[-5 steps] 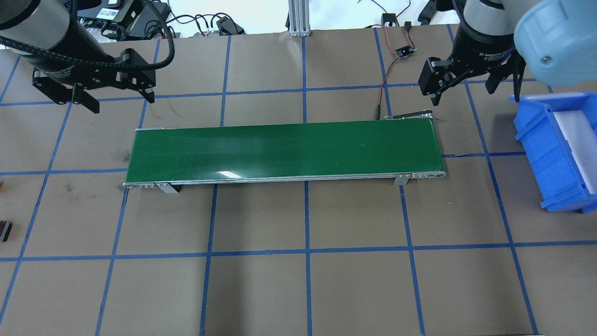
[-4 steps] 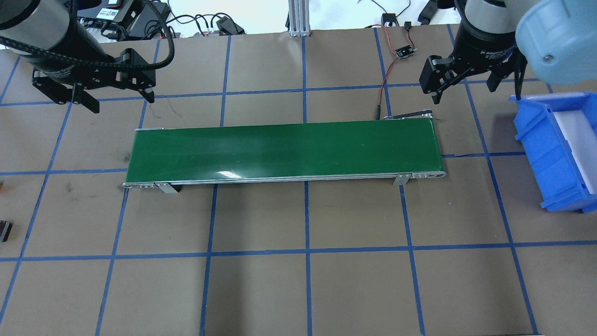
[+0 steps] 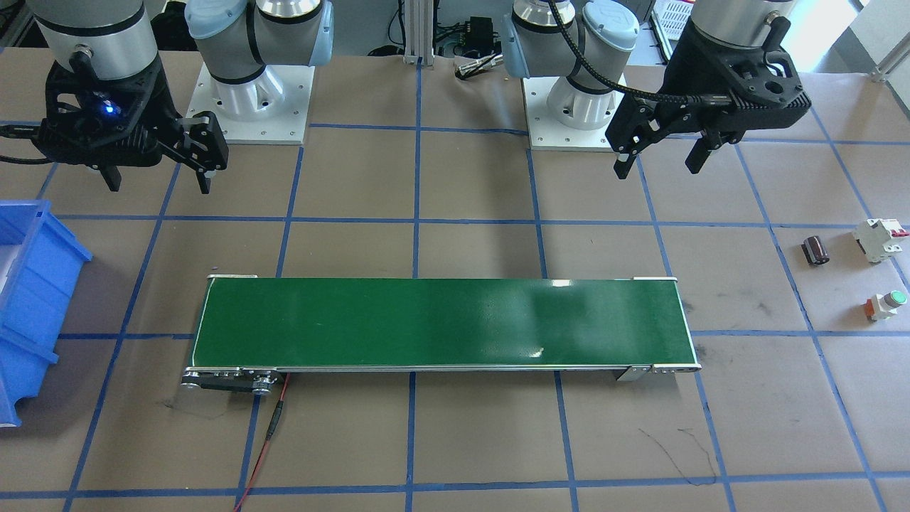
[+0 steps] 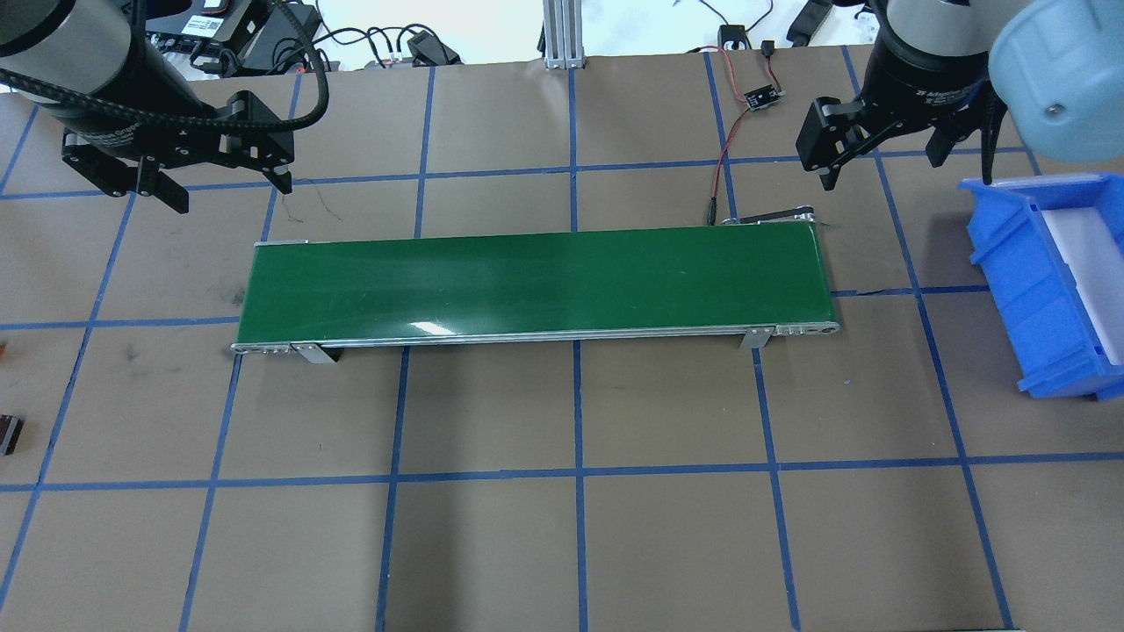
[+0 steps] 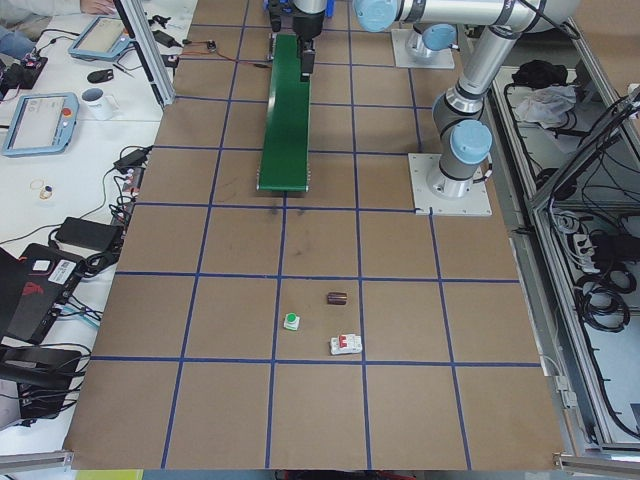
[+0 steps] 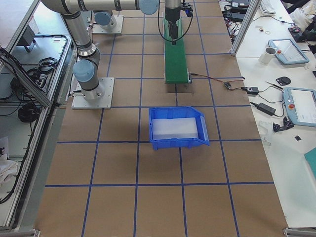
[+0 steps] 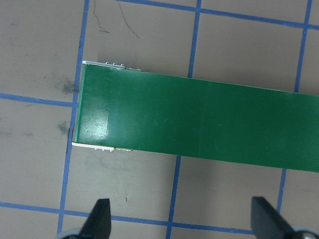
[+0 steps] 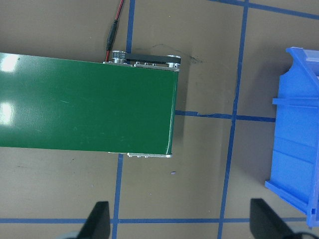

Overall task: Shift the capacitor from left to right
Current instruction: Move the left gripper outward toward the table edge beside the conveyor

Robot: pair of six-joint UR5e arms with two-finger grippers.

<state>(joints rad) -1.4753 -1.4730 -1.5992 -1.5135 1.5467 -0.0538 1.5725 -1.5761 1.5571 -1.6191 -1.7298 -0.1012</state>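
The capacitor (image 3: 816,251), a small dark brown cylinder, lies on its side on the brown table at the robot's far left. It also shows in the exterior left view (image 5: 337,297) and, cut off by the frame's edge, in the overhead view (image 4: 7,434). My left gripper (image 3: 656,169) (image 4: 230,195) is open and empty, high over the table by the belt's left end, well apart from the capacitor. My right gripper (image 3: 159,183) (image 4: 904,171) is open and empty, high near the belt's right end. Both wrist views show spread fingers (image 7: 99,219) (image 8: 97,219).
A green conveyor belt (image 4: 536,281) lies across the middle of the table. A blue bin (image 4: 1010,272) stands at the right end. A white block with a red tab (image 3: 880,240) and a green-capped push button (image 3: 889,302) lie beside the capacitor. A red wire (image 4: 724,162) runs behind the belt's right end.
My right gripper has moved a little up and to the right in the overhead view, still open. The left gripper and the belt have not moved.
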